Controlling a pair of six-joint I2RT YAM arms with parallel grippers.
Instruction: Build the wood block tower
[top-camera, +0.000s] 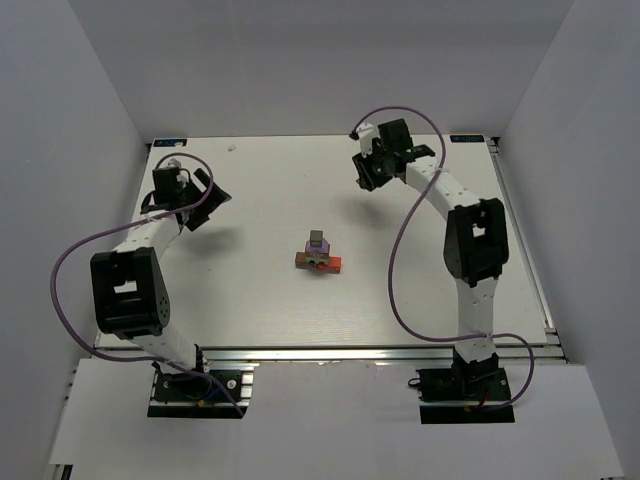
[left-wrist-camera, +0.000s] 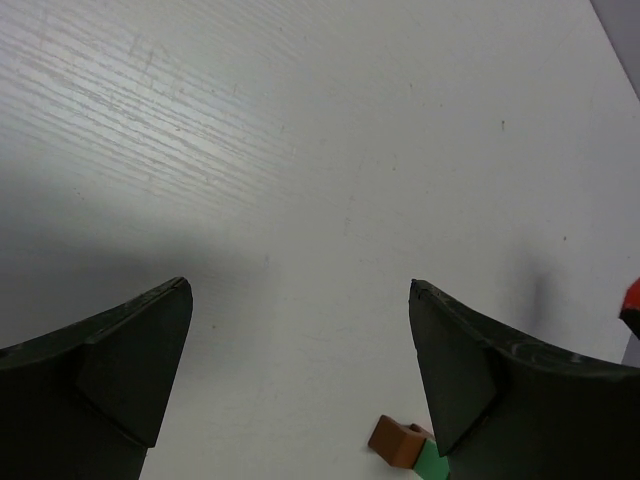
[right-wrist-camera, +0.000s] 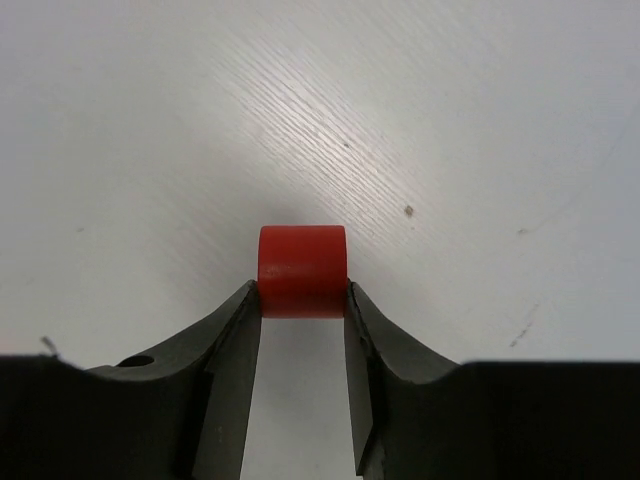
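While the white table (top-camera: 250, 320) fills the middle of the top view, the left arm (top-camera: 130, 290) sits folded at the lower left and the right arm (top-camera: 475, 250) reaches up the right side. Over to the left gripper (left-wrist-camera: 300, 290), toward the upper left of the top view: jaws spread wide apart, nothing but bare tabletop between them. Now the right gripper (right-wrist-camera: 301, 290), up in the upper right, and here's the action: its two fingers press against the sides of a red block (right-wrist-camera: 301, 262), clamped on it, the block poking out past the tips in the centre of the right wrist view. Whether it is off the table, I cannot tell. And the tower (top-camera: 319, 255): dead centre of the top view, well apart from both grippers, brown and red pieces lowest, green and lilac above, a dark grey one on top. At the bottom edge of the left wrist view, right of centre, a brown block (left-wrist-camera: 398, 442) peeks in with a sliver of green touching it.
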